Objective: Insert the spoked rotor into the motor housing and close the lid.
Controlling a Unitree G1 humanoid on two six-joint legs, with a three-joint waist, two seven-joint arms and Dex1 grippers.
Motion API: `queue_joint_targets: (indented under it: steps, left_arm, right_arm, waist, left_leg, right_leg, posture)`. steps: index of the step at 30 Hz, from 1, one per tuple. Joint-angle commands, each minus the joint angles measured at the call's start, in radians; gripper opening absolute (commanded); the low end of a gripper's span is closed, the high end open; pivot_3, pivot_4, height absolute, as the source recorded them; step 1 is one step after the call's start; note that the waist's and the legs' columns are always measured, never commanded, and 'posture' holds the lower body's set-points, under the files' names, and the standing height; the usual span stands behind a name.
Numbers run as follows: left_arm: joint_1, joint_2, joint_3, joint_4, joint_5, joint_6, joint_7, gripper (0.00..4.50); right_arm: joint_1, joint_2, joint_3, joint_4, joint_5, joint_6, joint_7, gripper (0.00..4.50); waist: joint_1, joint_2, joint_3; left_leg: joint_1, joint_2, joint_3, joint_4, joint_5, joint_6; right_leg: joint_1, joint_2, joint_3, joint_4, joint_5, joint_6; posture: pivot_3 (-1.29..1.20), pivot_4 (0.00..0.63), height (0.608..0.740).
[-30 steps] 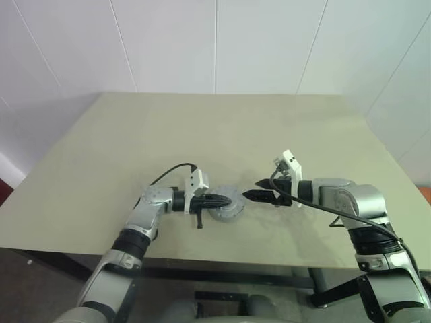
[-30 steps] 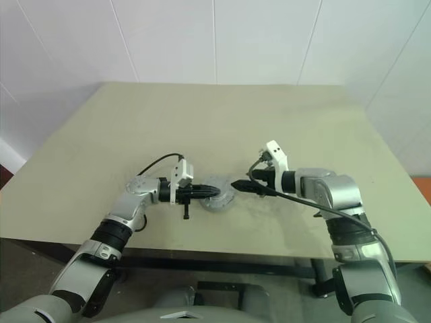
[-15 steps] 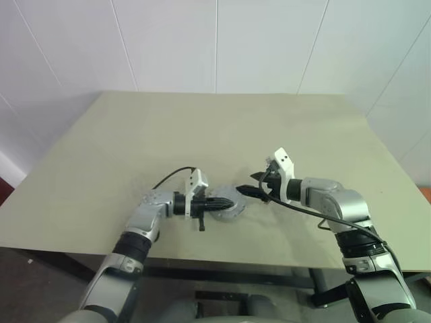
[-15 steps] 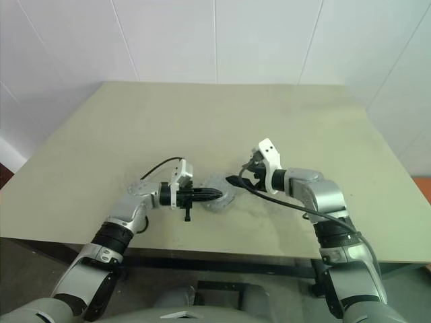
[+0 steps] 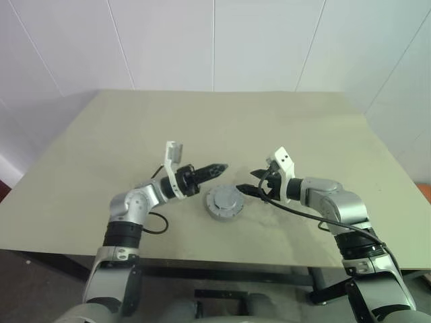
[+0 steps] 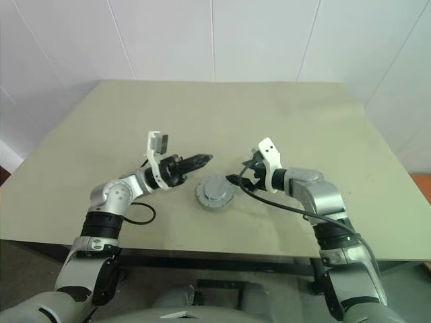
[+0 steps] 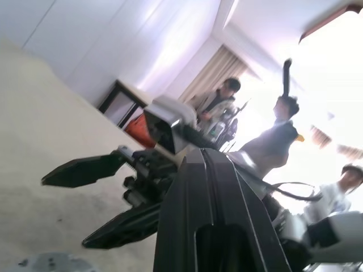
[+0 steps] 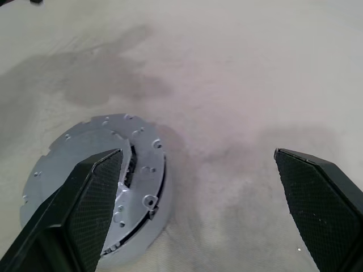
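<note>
No writing was legible. A round grey metal assembly (image 5: 224,202), its flange notched and dotted with holes, lay near the worktop's (image 5: 269,128) front edge. The left gripper (image 5: 214,168) was pressed together above it; the right gripper (image 5: 249,183) stood spread beside it.

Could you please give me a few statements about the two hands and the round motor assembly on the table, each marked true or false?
1. The left hand is shut and holds nothing. True.
2. The right hand is shut. False: its fingers stand wide apart.
3. The round grey assembly lies on the table between the two hands. True.
4. The left hand rests on the assembly. False: it hangs above and beside it.
</note>
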State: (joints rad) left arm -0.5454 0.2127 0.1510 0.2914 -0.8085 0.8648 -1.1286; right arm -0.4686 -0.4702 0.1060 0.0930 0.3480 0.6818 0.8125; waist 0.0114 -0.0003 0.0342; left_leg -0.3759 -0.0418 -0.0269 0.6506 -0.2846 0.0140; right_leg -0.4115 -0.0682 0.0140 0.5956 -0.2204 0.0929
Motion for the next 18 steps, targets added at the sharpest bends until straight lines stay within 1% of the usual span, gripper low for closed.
queue_joint_targets:
  steps: [1,6,8,11,14,18]
  left_arm:
    - [-0.021,0.015,0.057,-0.034,-0.054,0.02,0.035,0.0]
    - [0.0,0.017,0.064,-0.042,-0.047,-0.005,0.065,0.0]
    - [0.002,0.013,0.065,-0.04,-0.044,-0.014,0.075,0.0]
    - [0.004,0.009,0.063,-0.031,-0.039,-0.031,0.081,0.0]
    - [0.006,0.006,0.059,-0.017,-0.032,-0.051,0.083,0.0]
    - [0.003,0.007,0.056,0.004,-0.024,-0.07,0.079,0.0]
  right_arm:
    - [-0.007,0.014,0.0,-0.06,0.017,-0.019,0.017,4.48]
    - [0.001,0.063,-0.025,-0.203,0.141,0.068,0.04,4.48]
    - [0.008,0.068,-0.012,-0.244,0.146,0.083,0.032,4.48]
    - [0.031,0.055,0.048,-0.29,0.106,0.076,0.016,4.48]
    - [0.055,0.015,0.14,-0.291,-0.003,0.025,-0.01,4.48]
    - [0.069,0.018,0.169,-0.275,-0.058,-0.003,-0.049,4.48]
  waist:
    - [0.0,0.0,0.0]
    - [0.0,0.0,0.0]
    - [0.001,0.0,0.0]
    - [0.002,0.0,0.0]
    - [0.001,0.0,0.0]
    - [0.001,0.0,0.0]
  left_leg:
    - [0.0,0.0,0.0,0.0,0.0,0.0]
    - [0.0,0.0,0.0,0.0,0.0,0.0]
    - [0.0,0.0,0.0,0.0,0.0,-0.001]
    - [0.0,0.0,0.0,0.0,0.0,-0.001]
    - [0.0,-0.001,0.0,0.0,-0.001,-0.003]
    - [0.0,-0.002,0.001,0.0,-0.001,-0.004]
  right_leg:
    - [0.0,0.0,0.0,0.0,0.0,-0.001]
    - [0.0,0.0,0.001,0.0,-0.001,-0.002]
    - [0.0,0.0,0.001,0.0,-0.001,-0.002]
    - [0.0,-0.001,0.001,0.0,-0.001,-0.002]
    - [0.0,-0.003,0.001,0.0,-0.001,-0.002]
    - [0.0,-0.003,0.001,0.0,-0.001,-0.003]
  posture:
    - [0.0,0.0,0.74]
    - [0.0,0.0,0.74]
    - [0.0,0.0,0.74]
    - [0.0,0.0,0.74]
    - [0.0,0.0,0.74]
    - [0.0,0.0,0.74]
